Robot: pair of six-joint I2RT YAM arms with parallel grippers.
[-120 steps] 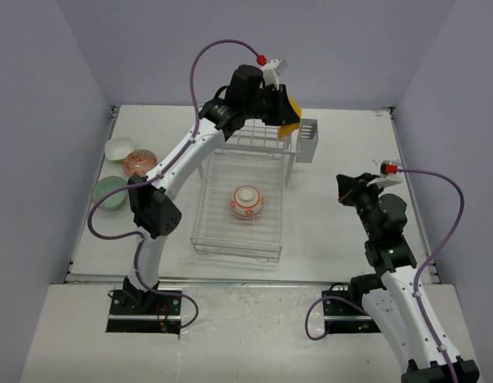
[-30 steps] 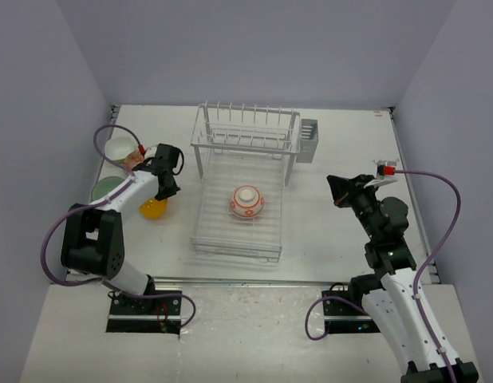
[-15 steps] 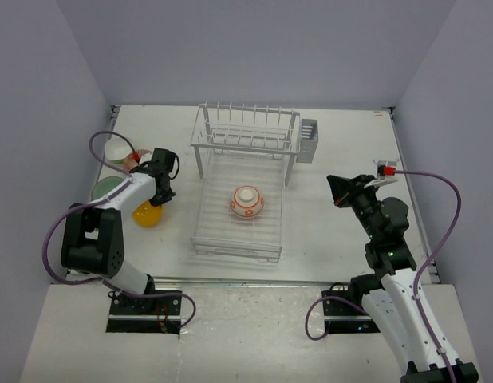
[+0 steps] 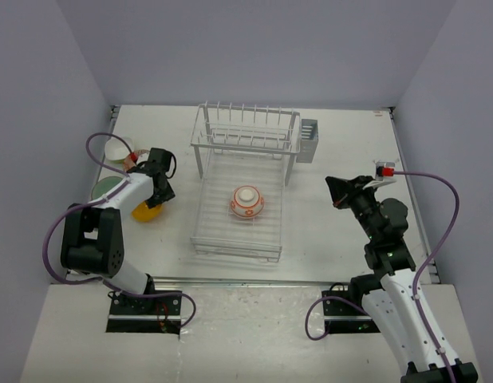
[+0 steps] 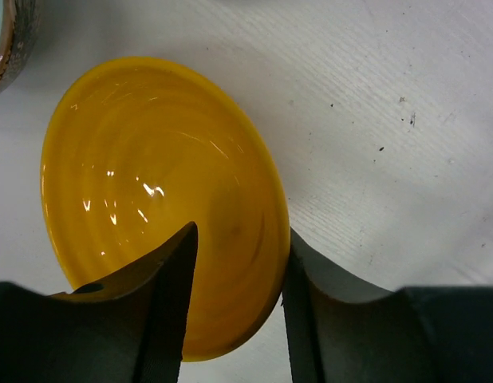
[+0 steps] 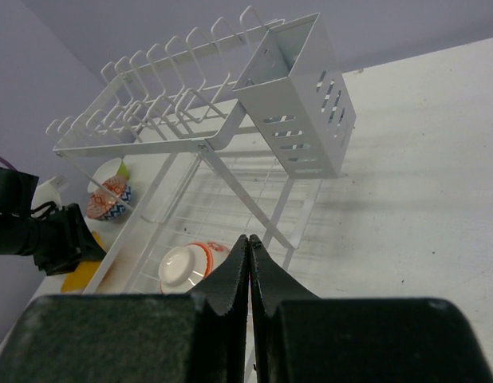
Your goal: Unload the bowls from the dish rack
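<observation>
From above, shows the left gripper [image 4: 156, 194] low at the left of the table [image 4: 334, 152], over the orange-yellow bowl [image 4: 143, 211], just beside the mint green bowl [image 4: 105, 190], with other bowls [image 4: 116, 148] further back. Leaves one white bowl with orange-red pattern [image 4: 247, 201] upside down on the lower tray of the dish rack [image 4: 242, 132]. Holds the right gripper [image 4: 335, 191] in the air to the rack's right, apart from it.

From the left wrist, puts the fingers [image 5: 171, 311] astride the orange-yellow bowl's rim, one each side of the wall, parted wider than the wall and not pinching.

From the right wrist, shows the right fingers [image 6: 230, 287] pressed together on nothing, aimed toward the rack.

Could catch the rim on lifting away, with a finger so close to it, and tip or drag the bowl into its neighbours. Could also slip off the overturned bowl's smooth round wall when reaching into the tray
</observation>
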